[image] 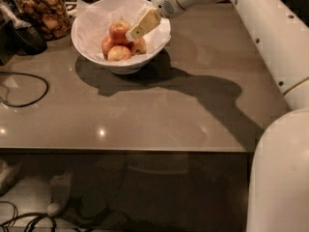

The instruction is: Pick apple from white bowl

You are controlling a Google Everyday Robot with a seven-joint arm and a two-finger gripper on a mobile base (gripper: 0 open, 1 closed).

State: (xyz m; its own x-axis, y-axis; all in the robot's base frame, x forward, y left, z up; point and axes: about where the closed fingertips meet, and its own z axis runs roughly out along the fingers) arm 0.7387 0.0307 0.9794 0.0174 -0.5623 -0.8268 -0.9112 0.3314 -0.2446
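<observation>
The white bowl (126, 67) stands at the back left of the grey table, lined with crumpled white paper. It holds several apples. The reddest apple (119, 31) sits on top of the pile, with paler ones in front of it (119, 53) and to its right (140, 47). My gripper (133, 33) reaches in from the upper right over the bowl's right rim. Its tip is right beside the top apple's right side, above the right-hand apple. Whether it touches an apple is not visible.
A glass jar of brown snacks (46, 12) stands left of the bowl, with a dark object (28, 38) in front of it. A black cable (29, 88) loops at the table's left edge. My white arm (270, 37) runs along the right side.
</observation>
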